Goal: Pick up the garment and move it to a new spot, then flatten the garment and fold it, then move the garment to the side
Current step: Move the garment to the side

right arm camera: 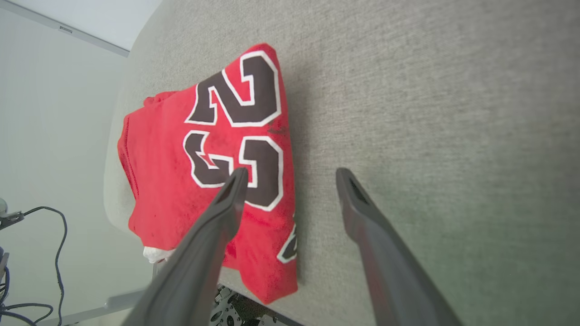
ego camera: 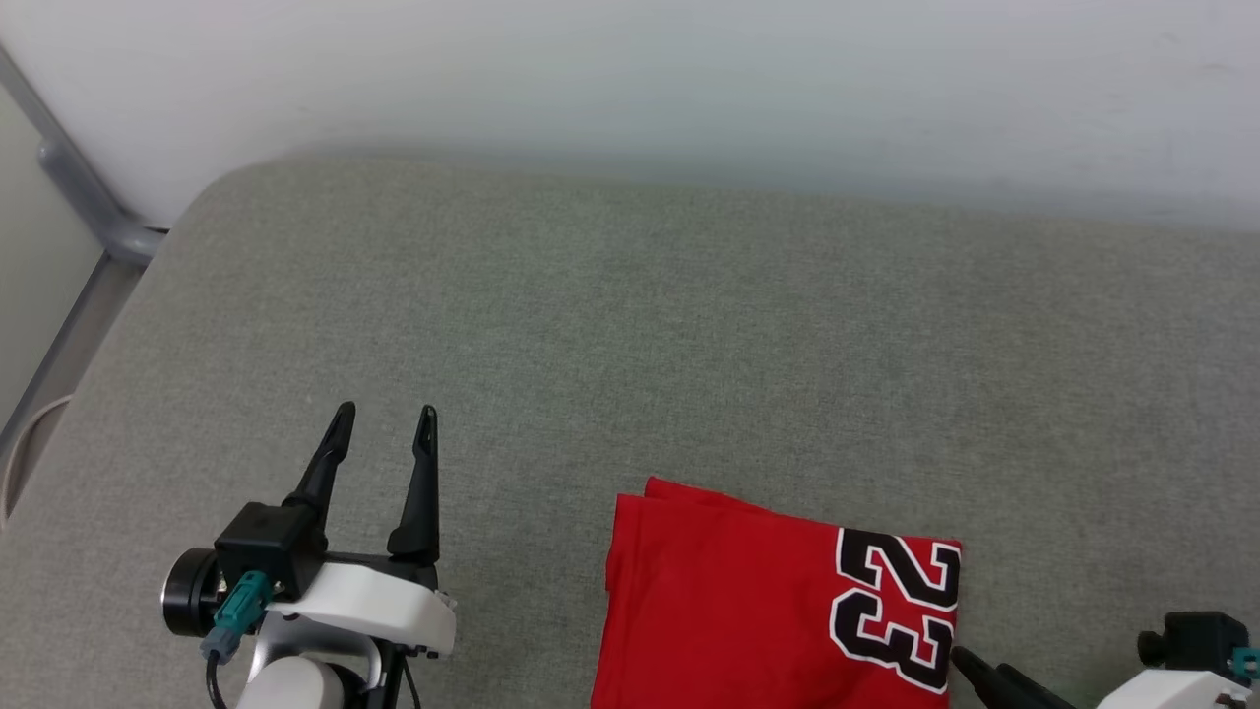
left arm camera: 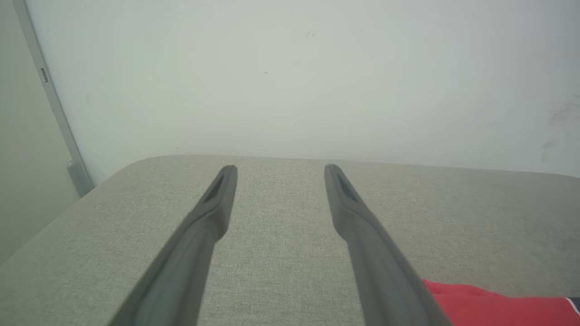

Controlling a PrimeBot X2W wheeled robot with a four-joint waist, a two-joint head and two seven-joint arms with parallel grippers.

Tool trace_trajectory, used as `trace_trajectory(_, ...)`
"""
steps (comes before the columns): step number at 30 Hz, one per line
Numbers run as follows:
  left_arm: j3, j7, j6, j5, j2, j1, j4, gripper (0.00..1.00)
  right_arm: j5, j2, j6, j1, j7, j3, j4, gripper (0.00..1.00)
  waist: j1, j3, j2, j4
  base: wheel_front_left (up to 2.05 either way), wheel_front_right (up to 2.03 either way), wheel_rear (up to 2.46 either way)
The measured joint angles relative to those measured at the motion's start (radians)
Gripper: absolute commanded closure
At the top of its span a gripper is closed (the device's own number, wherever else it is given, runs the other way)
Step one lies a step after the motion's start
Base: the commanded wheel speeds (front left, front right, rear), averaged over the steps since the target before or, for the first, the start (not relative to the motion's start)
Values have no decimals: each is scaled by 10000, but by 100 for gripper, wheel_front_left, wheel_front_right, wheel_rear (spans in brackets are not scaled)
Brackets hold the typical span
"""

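The garment (ego camera: pixel 738 601) is a red shirt with a black white-outlined 23, lying folded on the grey padded table (ego camera: pixel 630 325) at its near edge. In the right wrist view the garment (right arm camera: pixel 172 163) hangs partly over that edge, a bit of white showing underneath. My left gripper (ego camera: pixel 386 433) stands open to the left of the garment, touching nothing; in the left wrist view the left gripper (left arm camera: pixel 280 174) has a red corner of the garment (left arm camera: pixel 489 305) beside it. My right gripper (right arm camera: pixel 292 177) is open above the garment's right edge, one finger over the number.
A pale wall (ego camera: pixel 689 79) runs behind the table. A grey metal frame (ego camera: pixel 79 187) stands at the far left corner. Cables (right arm camera: pixel 45 253) hang below the table's near edge in the right wrist view. The table's far and right parts are bare grey cloth.
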Motion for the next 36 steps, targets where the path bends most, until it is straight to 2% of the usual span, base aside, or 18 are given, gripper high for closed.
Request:
trace_trajectory(12,291,0,-347,272,-518,-529,121,0,1041,-811,13,-1111,-405,1693,1722,0,0,1073,0,662,0,0,0)
trace_trajectory(13,339,0,-374,299,-543,-538,130,0,1103,-861,17,-1202,-476,1835,1814,38,0,1128,0,696,0,0,0)
trace_trajectory(14,389,0,-385,349,-573,-537,151,0,1175,-897,25,-1258,-537,1979,1893,38,0,1171,0,722,0,0,0)
trace_trajectory(15,445,0,-420,368,-606,-537,163,0,1246,-936,25,-1339,-570,2096,1960,66,0,1200,0,736,0,0,0)
trace_trajectory(16,495,0,-443,403,-640,-537,174,0,1254,-1024,25,-1417,-644,2270,1994,100,0,1216,-1,736,0,0,0)
trace_trajectory(22,686,0,-616,596,-780,-475,328,0,1369,-1363,8,-1622,-980,2924,1985,100,1,965,0,625,0,0,0)
trace_trajectory(27,874,0,-723,723,-775,-318,389,0,963,-1873,2,-1644,-1174,3210,1517,100,1,604,0,352,0,0,0)
trace_trajectory(36,1003,2,-686,892,-792,32,173,0,-499,-3009,0,-1871,-836,2966,740,100,-1,321,0,-875,0,0,0)
